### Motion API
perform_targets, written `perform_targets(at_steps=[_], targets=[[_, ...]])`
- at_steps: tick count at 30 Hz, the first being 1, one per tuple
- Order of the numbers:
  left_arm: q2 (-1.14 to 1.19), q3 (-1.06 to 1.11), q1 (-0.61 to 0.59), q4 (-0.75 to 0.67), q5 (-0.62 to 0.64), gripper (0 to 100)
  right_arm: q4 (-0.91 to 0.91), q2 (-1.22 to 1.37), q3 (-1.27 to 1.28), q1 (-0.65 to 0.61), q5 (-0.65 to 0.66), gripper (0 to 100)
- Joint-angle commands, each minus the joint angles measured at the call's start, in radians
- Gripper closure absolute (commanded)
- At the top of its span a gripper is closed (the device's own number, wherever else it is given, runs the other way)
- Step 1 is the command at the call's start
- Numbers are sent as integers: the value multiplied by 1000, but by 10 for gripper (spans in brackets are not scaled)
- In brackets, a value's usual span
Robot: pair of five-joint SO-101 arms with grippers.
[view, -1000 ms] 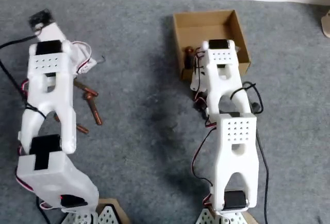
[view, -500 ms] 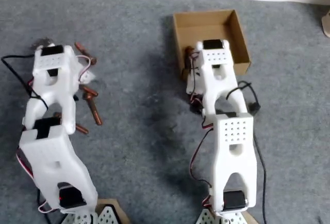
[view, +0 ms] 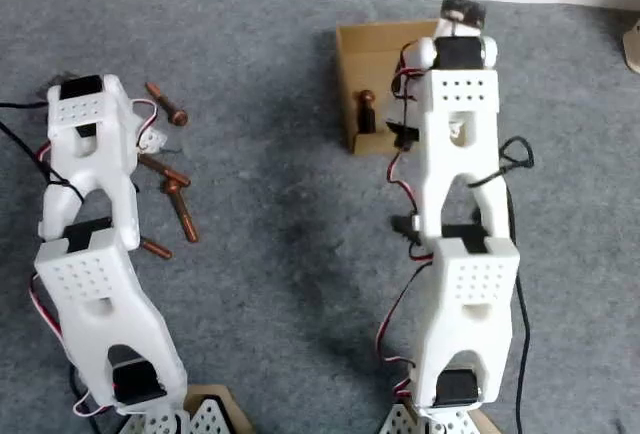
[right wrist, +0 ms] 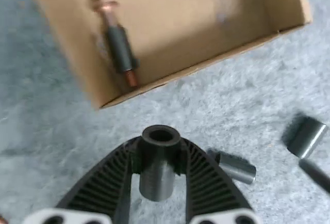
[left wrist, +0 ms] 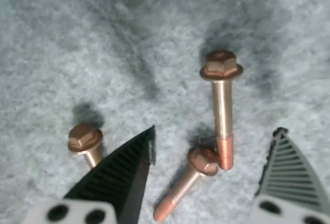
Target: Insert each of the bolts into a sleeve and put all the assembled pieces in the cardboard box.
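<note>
Copper bolts [left wrist: 221, 105] lie under my left gripper [left wrist: 215, 133], jaws wide; my right gripper [right wrist: 159, 149] clamps a dark sleeve [right wrist: 154, 182] near the cardboard box [right wrist: 180, 17].

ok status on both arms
Left gripper open over loose bolts. Right gripper shut on a sleeve. One assembled piece in cardboard box. Two spare sleeves nearby.
</note>
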Motion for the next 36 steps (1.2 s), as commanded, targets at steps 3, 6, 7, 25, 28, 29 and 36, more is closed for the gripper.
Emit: perform_targets(at_steps=[3, 6, 7, 25, 28, 29, 36], targets=[[-36, -77, -28, 21, 6, 681, 21, -248, 5, -108, 43, 994], [-39, -81, -42, 23, 6, 681, 21, -325, 68, -124, 46, 994], [-35, -81, -44, 20, 8, 681, 19, -341, 97, -127, 48, 994], [96, -111, -16, -20, 84, 681, 13, -369, 166, -182, 48, 994], [120, -143, -16, -20, 89, 681, 13, -369, 166, -182, 48, 994], [130, -150, -16, -20, 109, 681, 13, -369, 166, -183, 48, 994], [185, -226, -18, -20, 149, 743, 13, -369, 170, -183, 48, 994]])
